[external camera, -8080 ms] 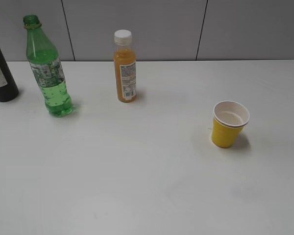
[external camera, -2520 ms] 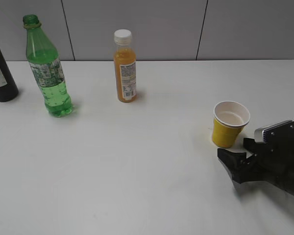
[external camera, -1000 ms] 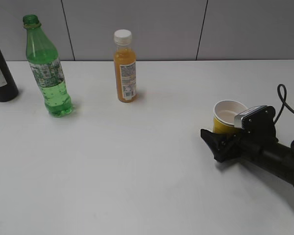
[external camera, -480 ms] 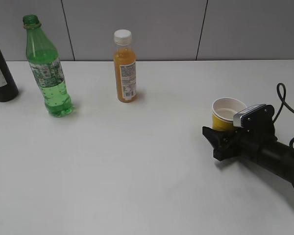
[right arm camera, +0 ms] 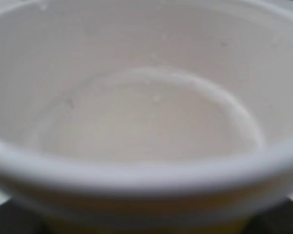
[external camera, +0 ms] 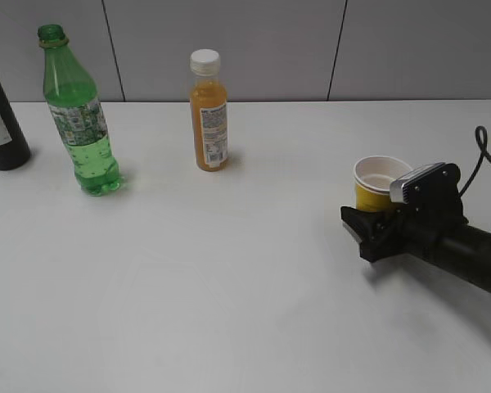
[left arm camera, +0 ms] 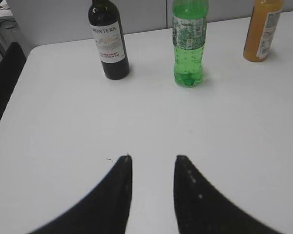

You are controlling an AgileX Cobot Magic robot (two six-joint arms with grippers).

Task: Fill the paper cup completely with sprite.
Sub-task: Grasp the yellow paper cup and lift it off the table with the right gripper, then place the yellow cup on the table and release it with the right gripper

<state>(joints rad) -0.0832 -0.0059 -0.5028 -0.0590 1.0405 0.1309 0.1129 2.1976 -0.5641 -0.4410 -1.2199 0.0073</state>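
A white bench (external camera: 254, 270) holds three bottles and a paper cup (external camera: 379, 182). The cup stands upright near the right edge, its white inside empty. The right end effector (external camera: 376, 229) reaches in from the right and is closed around the cup's yellow wall, one black finger (external camera: 362, 229) showing in front of it. In the right wrist view the cup's rim fills the frame. The sprite (external camera: 82, 123), uncapped, stands upright near the far left corner, well apart from the cup, between a dark bottle (external camera: 2, 123) and an orange bottle (external camera: 208, 110). The left end effector (left arm camera: 152, 168) hovers over bare bench, its fingers narrowly parted and holding nothing.
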